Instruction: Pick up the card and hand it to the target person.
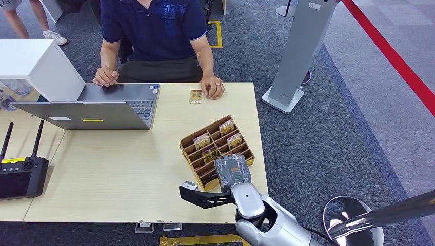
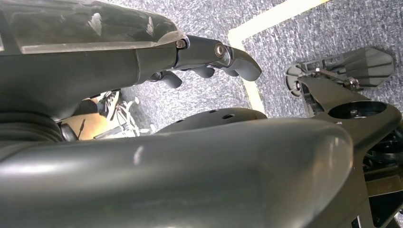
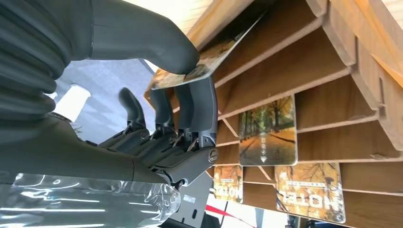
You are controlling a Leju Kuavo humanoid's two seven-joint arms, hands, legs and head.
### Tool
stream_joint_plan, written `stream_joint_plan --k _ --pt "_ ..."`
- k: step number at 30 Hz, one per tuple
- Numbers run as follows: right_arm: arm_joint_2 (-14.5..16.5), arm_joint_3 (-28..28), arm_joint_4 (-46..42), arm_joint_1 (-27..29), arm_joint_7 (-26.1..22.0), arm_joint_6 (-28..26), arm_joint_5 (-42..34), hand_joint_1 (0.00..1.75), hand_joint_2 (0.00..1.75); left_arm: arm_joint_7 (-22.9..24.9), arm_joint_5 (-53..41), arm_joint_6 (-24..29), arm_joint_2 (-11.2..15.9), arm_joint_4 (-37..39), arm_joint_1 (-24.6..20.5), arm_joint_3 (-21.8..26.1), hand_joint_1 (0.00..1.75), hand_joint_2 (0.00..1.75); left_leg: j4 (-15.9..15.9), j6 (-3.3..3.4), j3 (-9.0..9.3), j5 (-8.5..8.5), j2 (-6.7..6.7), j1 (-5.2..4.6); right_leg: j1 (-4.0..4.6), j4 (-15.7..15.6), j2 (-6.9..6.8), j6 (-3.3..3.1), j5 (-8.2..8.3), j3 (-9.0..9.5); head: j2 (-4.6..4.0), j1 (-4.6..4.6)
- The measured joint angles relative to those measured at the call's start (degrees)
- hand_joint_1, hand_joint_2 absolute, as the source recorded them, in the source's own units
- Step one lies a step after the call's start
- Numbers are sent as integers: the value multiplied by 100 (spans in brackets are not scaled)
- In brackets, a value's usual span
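Observation:
A wooden card rack (image 1: 191,154) stands near the table's front right edge, with several autumn-print cards (image 1: 226,126) in its slots. My right hand (image 1: 232,172) is over the rack's near end. In the right wrist view that hand (image 3: 157,123) pinches one card (image 3: 211,59) between thumb and a finger; the card still leans in its slot. Other cards (image 3: 267,130) sit in slots beside it. Another card (image 1: 195,96) lies flat on the table by the seated person's hand (image 1: 212,88). My left hand (image 2: 209,57) hangs over carpet, holding nothing, fingers loosely apart.
The person (image 1: 154,31) sits across the table behind an open grey laptop (image 1: 102,105). A black device with antennas (image 1: 20,174) lies at the left edge, and a white box (image 1: 36,61) stands at the far left. A grey pillar stand (image 1: 297,56) is on the carpet to the right.

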Motion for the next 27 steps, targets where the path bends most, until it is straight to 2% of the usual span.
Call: stream_joint_plan --k 2,18,27 --pt "0 0 1 -9 0 -2 -8 175 175 0 -1 -22 0 0 0 0 0 0 0 0 0 0 0 0 0 0 0 0 0 0 0 0" --pt "-37 -44 -161 -52 155 -96 91 175 175 -52 -37 0 0 0 1 0 0 0 0 0 0 0 0 0 0 0 1 0 0 -1 0 0" --pt "-140 -225 -853 -723 257 -73 49 175 175 -64 -40 4 0 0 5 0 0 0 0 -1 3 1 1 0 0 0 2 1 2 0 0 0"
